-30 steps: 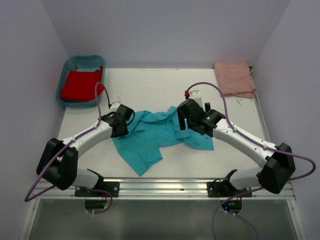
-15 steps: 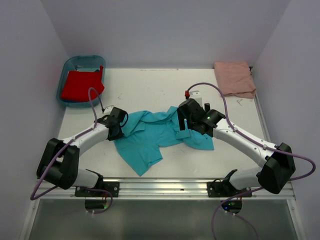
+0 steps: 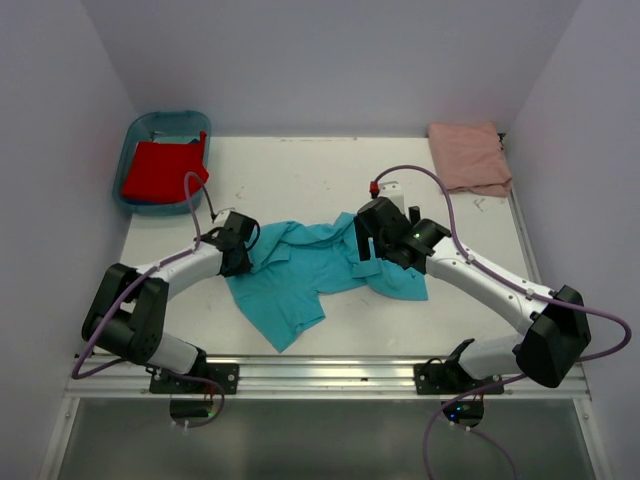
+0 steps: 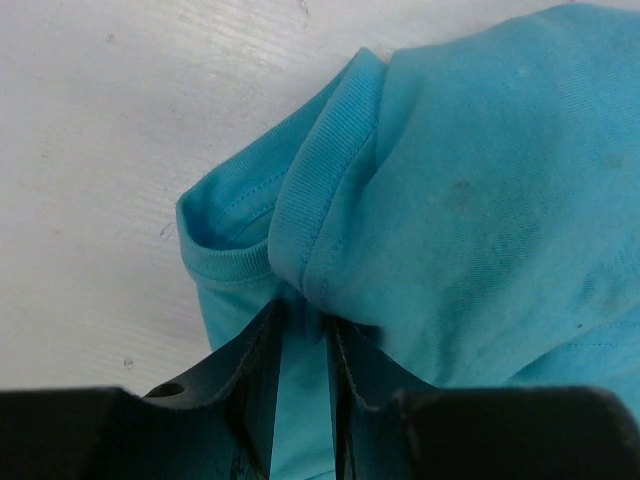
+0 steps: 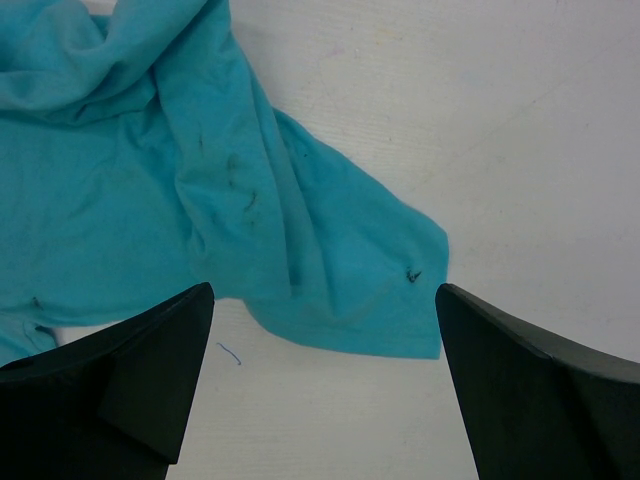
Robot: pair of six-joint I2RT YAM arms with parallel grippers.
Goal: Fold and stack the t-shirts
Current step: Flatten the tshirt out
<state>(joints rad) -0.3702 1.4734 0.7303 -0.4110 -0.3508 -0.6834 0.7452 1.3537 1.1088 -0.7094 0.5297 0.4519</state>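
I see the white table (image 3: 300, 170) with the turquoise t-shirt (image 3: 300, 275) lying crumpled across its middle, between the two arms. At the far right corner sits the folded salmon-pink t-shirt (image 3: 468, 157). At the far left, the red t-shirt (image 3: 158, 172) lies in the blue tub (image 3: 133, 135). My right gripper (image 5: 322, 290) hangs spread wide above the turquoise shirt's right edge. My left gripper (image 4: 305, 320) is narrowed, closing around that shirt's cloth just below a ribbed hem.
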